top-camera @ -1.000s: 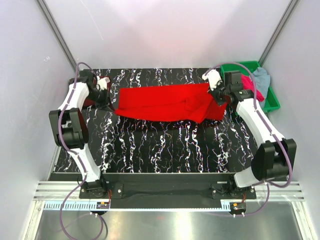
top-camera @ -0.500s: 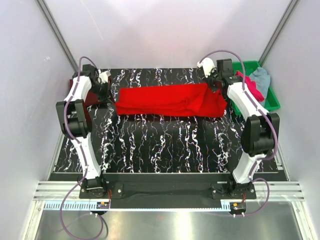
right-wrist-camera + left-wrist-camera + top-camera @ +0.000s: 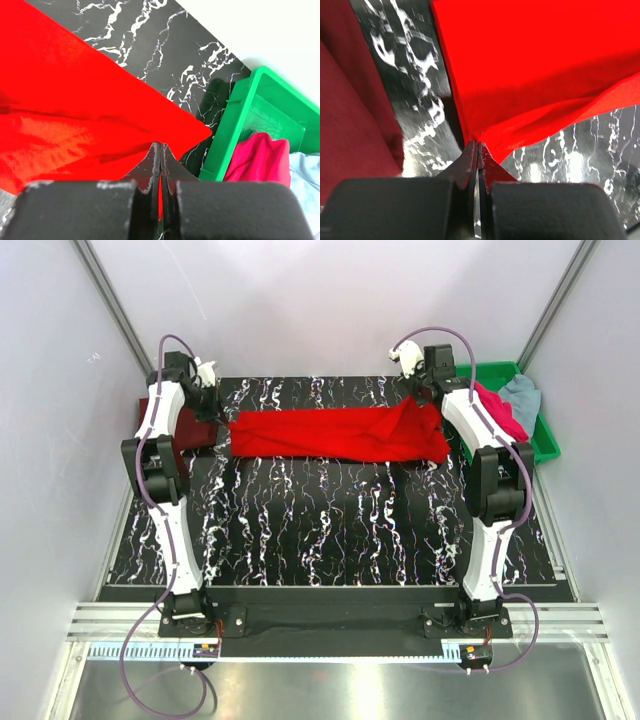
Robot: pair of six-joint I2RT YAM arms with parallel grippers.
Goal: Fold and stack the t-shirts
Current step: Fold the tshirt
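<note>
The bright red cloth t-shirt [image 3: 335, 434] lies stretched long across the far side of the black table with white marks [image 3: 330, 530]. The left gripper [image 3: 478, 148] pinches its left end tight, and the right gripper [image 3: 159, 149] pinches its right end tight. A dark maroon cloth shirt [image 3: 350, 115] lies by the left end. A pink shirt [image 3: 260, 155] sits in the green plastic tray [image 3: 235, 130].

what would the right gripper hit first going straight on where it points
The red t-shirt: the right gripper is shut on its edge. Beyond that cloth probably the table, with the green tray off to one side; depth is unclear.
</note>
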